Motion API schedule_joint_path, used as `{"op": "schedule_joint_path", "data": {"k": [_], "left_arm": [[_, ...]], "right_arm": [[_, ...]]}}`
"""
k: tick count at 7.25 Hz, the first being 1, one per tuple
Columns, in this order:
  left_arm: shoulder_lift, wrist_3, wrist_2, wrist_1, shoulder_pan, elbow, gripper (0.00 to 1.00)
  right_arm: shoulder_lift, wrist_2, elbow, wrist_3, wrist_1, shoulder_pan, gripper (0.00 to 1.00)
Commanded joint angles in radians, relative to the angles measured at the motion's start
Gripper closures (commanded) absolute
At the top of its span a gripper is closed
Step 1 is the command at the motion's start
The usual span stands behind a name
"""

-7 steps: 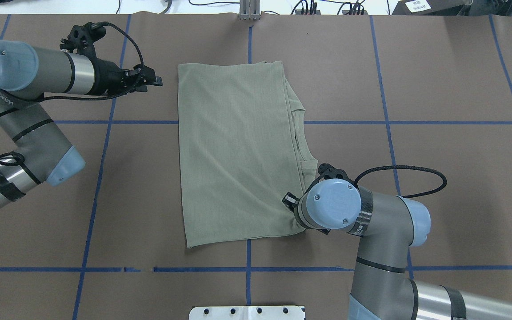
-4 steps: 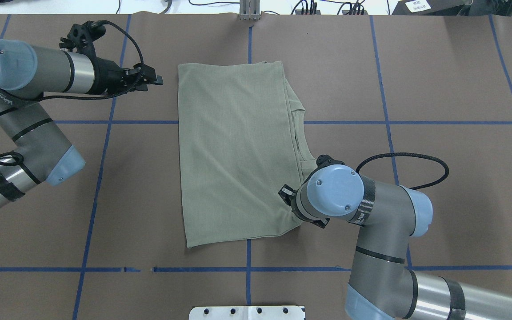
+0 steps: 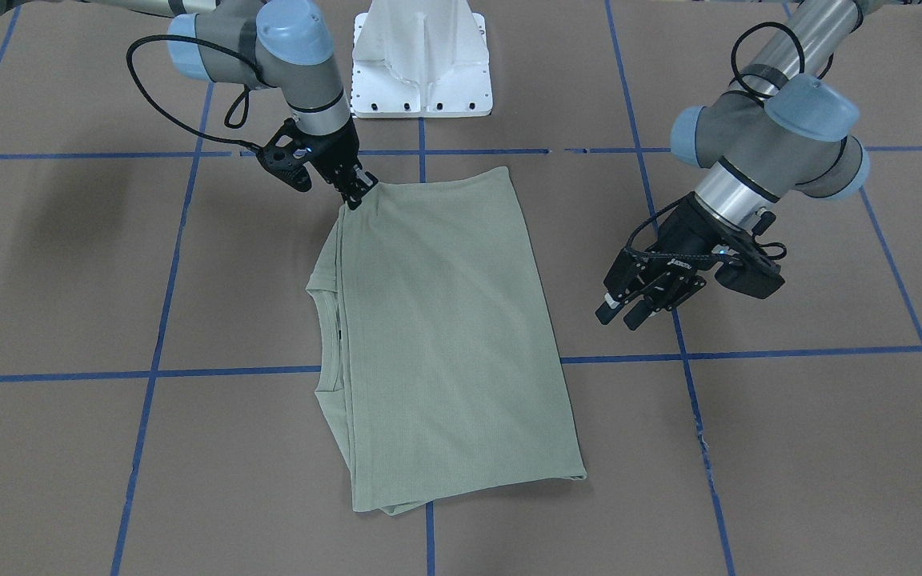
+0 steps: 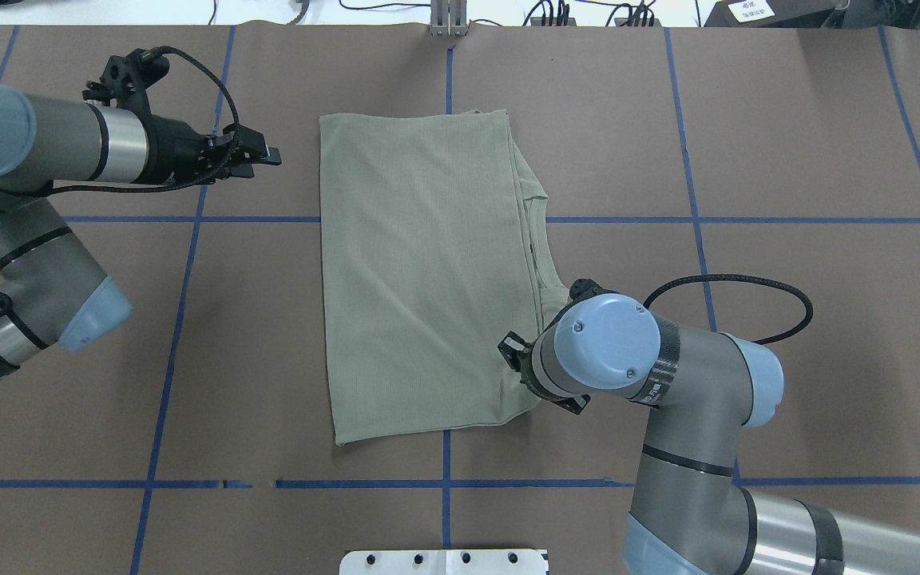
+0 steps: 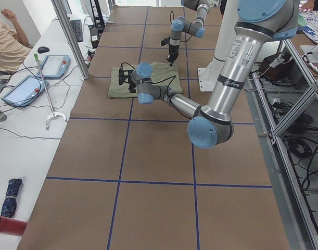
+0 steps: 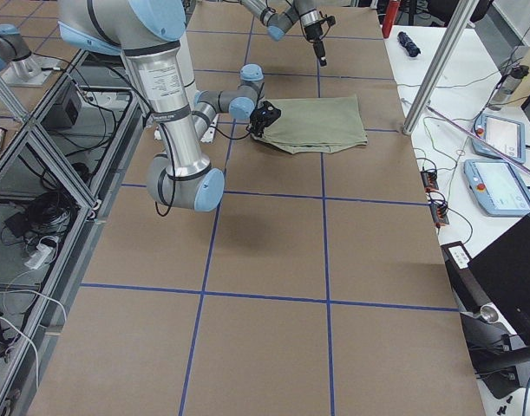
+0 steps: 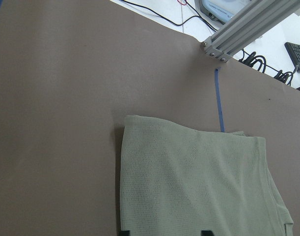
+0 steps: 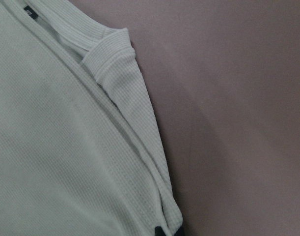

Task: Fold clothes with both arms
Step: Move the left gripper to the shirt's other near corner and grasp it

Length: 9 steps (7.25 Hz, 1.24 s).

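Note:
The sage-green shirt (image 4: 420, 271) lies folded in a tall rectangle at the table's middle, its ribbed collar (image 3: 325, 336) peeking out on my right side. My right gripper (image 3: 357, 196) is shut on the shirt's near right corner; in the right wrist view the fingertips (image 8: 169, 231) pinch the folded edge. In the overhead view the wrist (image 4: 604, 351) hides that gripper. My left gripper (image 4: 268, 156) is open and empty, held above the table left of the shirt's far left corner. It also shows in the front-facing view (image 3: 629, 312).
The brown table cover bears a grid of blue tape lines (image 4: 180, 263). The white pedestal base (image 3: 421, 60) stands at my near edge. A metal post (image 4: 449, 20) and cables sit at the far edge. A person and tablets (image 5: 23, 86) are beside the table.
My left arm has drawn back to the left, away from the shirt. My right wrist has shifted a little up and left with the shirt's corner in its grip.

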Motion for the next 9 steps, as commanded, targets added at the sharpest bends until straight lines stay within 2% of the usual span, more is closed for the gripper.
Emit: {"op": "schedule_joint_path", "data": {"k": [1,2,3,5,7,9], "left_arm": [[0.112,-0.224,0.051,0.0,0.125,-0.167,0.39],[0.153,-0.316,0.147,0.009,0.203,-0.214,0.38],[0.162,-0.37,0.193,0.059,0.26,-0.235,0.34],[0.162,-0.475,0.366,0.185,0.453,-0.274,0.32],[0.162,-0.528,0.382,0.303,0.553,-0.329,0.32],[0.165,-0.558,0.425,0.348,0.62,-0.331,0.33]], "right_arm": [[-0.033,-0.006,0.056,0.026,-0.008,-0.029,1.0],[-0.037,-0.007,0.063,0.031,-0.008,-0.036,1.0],[-0.043,-0.009,0.067,0.038,-0.008,-0.043,1.0],[-0.046,-0.012,0.069,0.038,-0.008,-0.044,1.0],[-0.044,-0.009,0.07,0.037,-0.008,-0.044,1.0],[-0.043,-0.009,0.074,0.037,-0.008,-0.044,1.0]]}}
